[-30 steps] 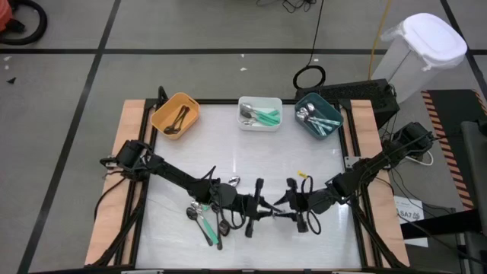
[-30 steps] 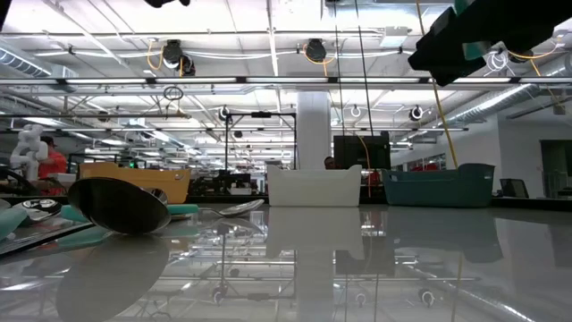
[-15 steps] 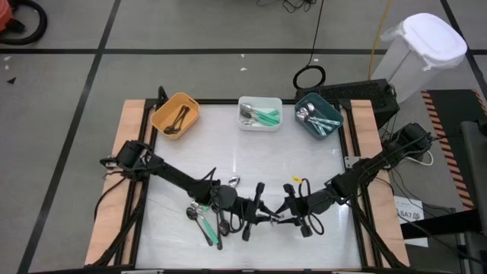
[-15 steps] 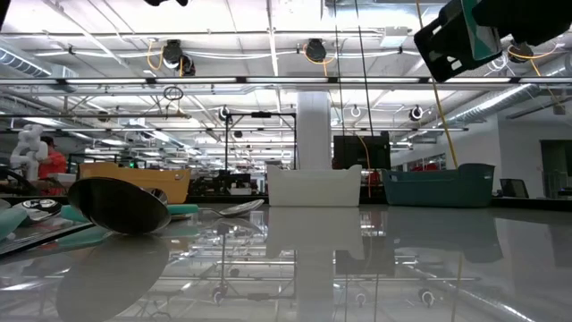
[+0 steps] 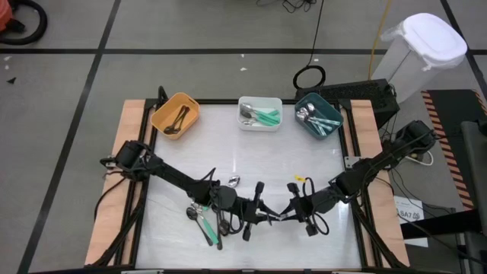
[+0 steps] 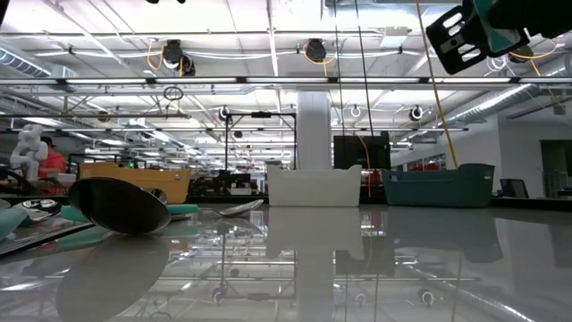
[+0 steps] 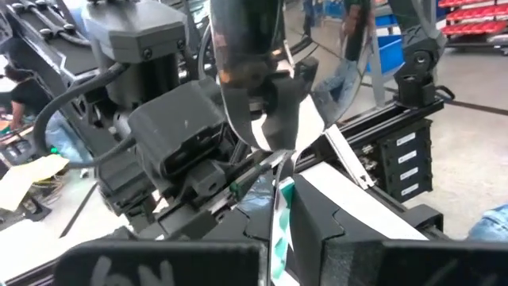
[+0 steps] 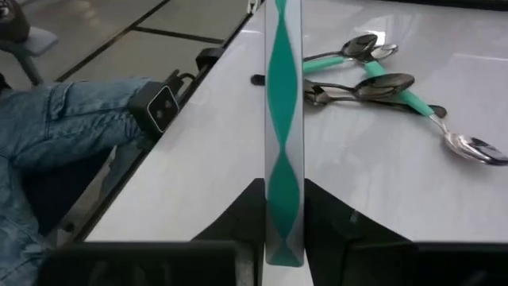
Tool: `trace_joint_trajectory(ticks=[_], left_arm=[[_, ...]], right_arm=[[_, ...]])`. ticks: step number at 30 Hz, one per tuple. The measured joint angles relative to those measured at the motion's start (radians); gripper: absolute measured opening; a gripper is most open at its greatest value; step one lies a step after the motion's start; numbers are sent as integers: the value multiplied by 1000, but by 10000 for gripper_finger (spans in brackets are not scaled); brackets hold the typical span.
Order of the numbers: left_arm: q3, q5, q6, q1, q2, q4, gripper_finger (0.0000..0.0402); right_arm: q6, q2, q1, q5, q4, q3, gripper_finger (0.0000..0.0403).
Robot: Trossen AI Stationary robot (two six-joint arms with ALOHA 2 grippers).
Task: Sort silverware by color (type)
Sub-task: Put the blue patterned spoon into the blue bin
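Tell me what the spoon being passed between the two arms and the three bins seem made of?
The spoon looks like polished metal: its bowl mirrors the room; its handle carries a mint-green, perhaps plastic, inlay. The orange bin, white bin and teal bin look like matte moulded plastic, evenly coloured.

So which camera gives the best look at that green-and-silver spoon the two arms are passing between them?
The right wrist view: the spoon's handle stands clear between the right gripper's fingers. The left wrist view shows its shiny bowl close up. From above it is a sliver between the grippers; the low view misses it.
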Motion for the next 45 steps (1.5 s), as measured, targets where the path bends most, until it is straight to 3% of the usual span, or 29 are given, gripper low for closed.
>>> trace_joint_trajectory(ticks=[5,11,15,22,25,29,33,36,45], left_arm=[[2,-67,-77,2,-2,-36,45],[-3,-141,-133,6,-20,-165,129],[-1,-236,-130,7,-95,-321,173],[0,-258,-105,22,-234,-652,192],[0,-253,-76,50,-234,-719,192],[-1,-234,-59,110,-232,-734,193],[-1,-132,-84,199,-228,-778,193],[-4,-80,-92,253,-230,-773,193],[-137,-65,-94,362,-230,-653,193]], right_arm=[[11,-26,20,67,-37,-2,49],[-10,-100,19,168,-76,1,50],[-54,-177,20,218,-106,0,51],[-56,-292,-1,558,-260,0,52],[-54,-323,-42,682,-339,0,53],[-54,-354,-145,764,-390,0,53],[-55,-385,-297,750,-420,0,54],[-53,-409,-424,676,-454,0,54],[-33,-407,-779,453,-636,0,54]])
